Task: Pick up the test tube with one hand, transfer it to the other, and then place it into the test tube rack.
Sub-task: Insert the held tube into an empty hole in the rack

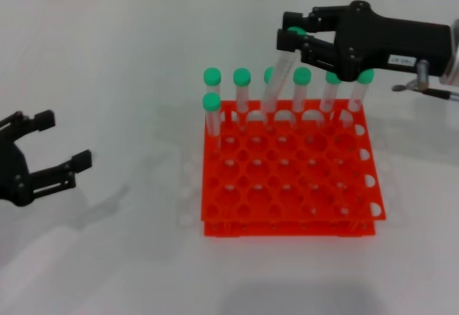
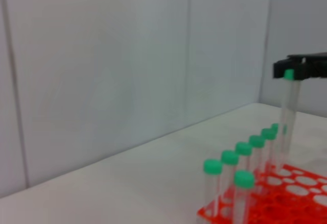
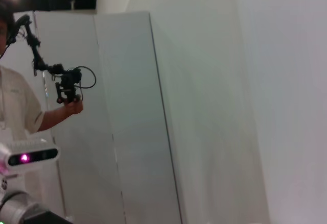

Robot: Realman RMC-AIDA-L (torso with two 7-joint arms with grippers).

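Note:
My right gripper (image 1: 290,34), the one with the white label, hovers over the back of the orange-red test tube rack (image 1: 287,223). It is shut on the green cap of the test tube (image 1: 278,78). The tube hangs tilted, and its lower end reaches the rack's back row between other tubes. The left wrist view shows the same tube (image 2: 290,117) under the right gripper (image 2: 299,70), above the rack (image 2: 286,196). My left gripper (image 1: 63,139) is open and empty above the table's left side. The right wrist view shows none of these things.
Several green-capped tubes (image 1: 242,89) stand in the rack's back row, and one (image 1: 211,114) stands in the second row at the left corner. The white table (image 1: 129,64) spreads around the rack. A wall (image 2: 127,66) stands behind the table.

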